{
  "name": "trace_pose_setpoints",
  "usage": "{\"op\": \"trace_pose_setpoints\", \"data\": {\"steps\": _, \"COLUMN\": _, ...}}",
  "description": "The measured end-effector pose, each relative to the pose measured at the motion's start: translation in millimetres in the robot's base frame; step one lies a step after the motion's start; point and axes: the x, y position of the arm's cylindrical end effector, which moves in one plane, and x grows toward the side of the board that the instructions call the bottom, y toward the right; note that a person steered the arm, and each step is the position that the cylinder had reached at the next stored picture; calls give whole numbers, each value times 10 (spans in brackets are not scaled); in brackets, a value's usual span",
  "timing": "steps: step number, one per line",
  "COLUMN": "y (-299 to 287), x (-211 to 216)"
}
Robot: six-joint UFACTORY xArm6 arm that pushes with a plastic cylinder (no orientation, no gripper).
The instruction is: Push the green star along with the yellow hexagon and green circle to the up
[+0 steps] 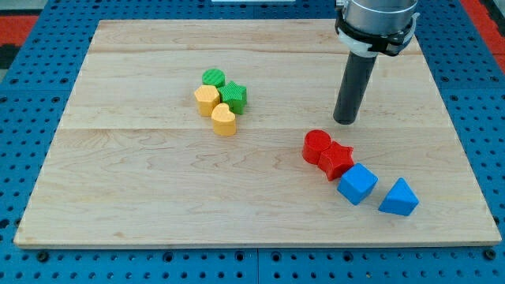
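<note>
The green star (233,96) sits left of the board's middle, touching the green circle (213,78) above-left of it and the yellow hexagon (207,99) to its left. A yellow heart (224,120) lies just below the star, touching the cluster. My tip (345,121) rests on the board well to the right of this cluster, about 140 px from the star, and touches no block.
The wooden board (142,181) lies on a blue pegboard table. At lower right, a red circle (316,145), a red star (337,159), a blue cube (357,184) and a blue triangle (399,198) form a diagonal row, just below my tip.
</note>
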Motion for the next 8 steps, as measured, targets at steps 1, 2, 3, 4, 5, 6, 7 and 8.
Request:
{"op": "trace_pose_setpoints", "data": {"steps": 1, "y": -183, "x": -142}}
{"op": "trace_pose_setpoints", "data": {"steps": 2, "y": -695, "x": -221}}
{"op": "trace_pose_setpoints", "data": {"steps": 3, "y": -1095, "x": -206}}
{"op": "trace_pose_setpoints", "data": {"steps": 4, "y": -1333, "x": -206}}
{"op": "trace_pose_setpoints", "data": {"steps": 5, "y": -1393, "x": -244}}
{"op": "trace_pose_setpoints", "data": {"steps": 6, "y": -1585, "x": -362}}
{"op": "trace_pose_setpoints", "data": {"steps": 7, "y": -1801, "x": -403}}
{"op": "trace_pose_setpoints", "data": {"steps": 8, "y": -1716, "x": -570}}
